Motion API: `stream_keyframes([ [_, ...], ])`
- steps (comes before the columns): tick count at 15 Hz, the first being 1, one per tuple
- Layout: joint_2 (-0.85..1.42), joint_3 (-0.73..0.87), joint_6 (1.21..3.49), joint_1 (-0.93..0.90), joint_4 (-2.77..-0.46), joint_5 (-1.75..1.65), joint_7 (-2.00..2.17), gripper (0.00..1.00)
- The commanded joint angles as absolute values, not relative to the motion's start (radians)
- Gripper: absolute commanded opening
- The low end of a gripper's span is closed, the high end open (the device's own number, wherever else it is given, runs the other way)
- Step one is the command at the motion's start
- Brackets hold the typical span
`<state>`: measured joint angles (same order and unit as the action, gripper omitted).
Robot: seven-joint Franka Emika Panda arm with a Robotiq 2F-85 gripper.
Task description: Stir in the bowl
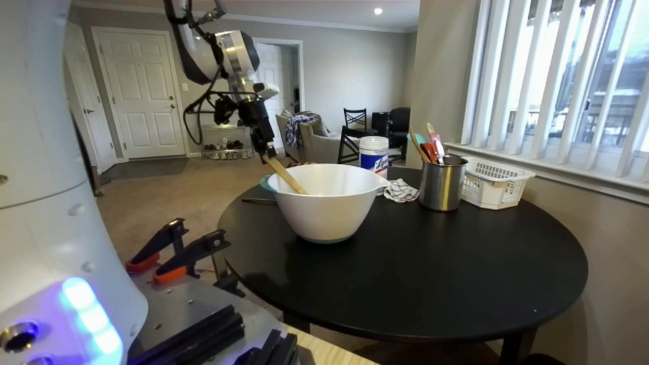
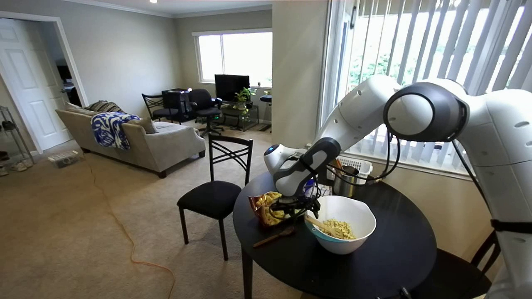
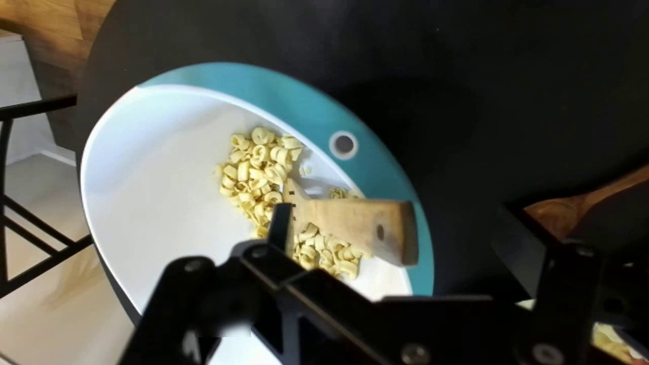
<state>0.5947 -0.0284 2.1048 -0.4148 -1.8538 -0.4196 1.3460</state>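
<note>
Bowl [image 1: 324,218], deep and white, stands upright on your round black desk [image 1: 431,274], with pasta [image 3: 248,177] inside and a wooden spatula [image 3: 350,223] slanting out over its teal-edged rim. Your claw [image 3: 395,225] hangs by that rim with its jaws spread wide, and in the wrist view you see the spatula's handle end between them. Beside the bowl, in an exterior view, you have a brown wooden spoon [image 2: 269,239] lying on the desk.
</note>
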Motion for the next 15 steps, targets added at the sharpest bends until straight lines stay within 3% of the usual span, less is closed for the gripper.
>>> stream_keyframes([
  [1, 0.625, -0.008, 2.016, -0.434, -1.822, -0.432, 1.376, 1.0],
  [13, 0.693, -0.013, 1.974, -0.458, -1.729, -0.439, 1.338, 0.99],
  [14, 0.693, -0.012, 1.971, -0.461, -1.728, -0.442, 1.336, 0.93],
  [15, 0.691, -0.009, 1.967, -0.466, -1.731, -0.454, 1.333, 0.74],
])
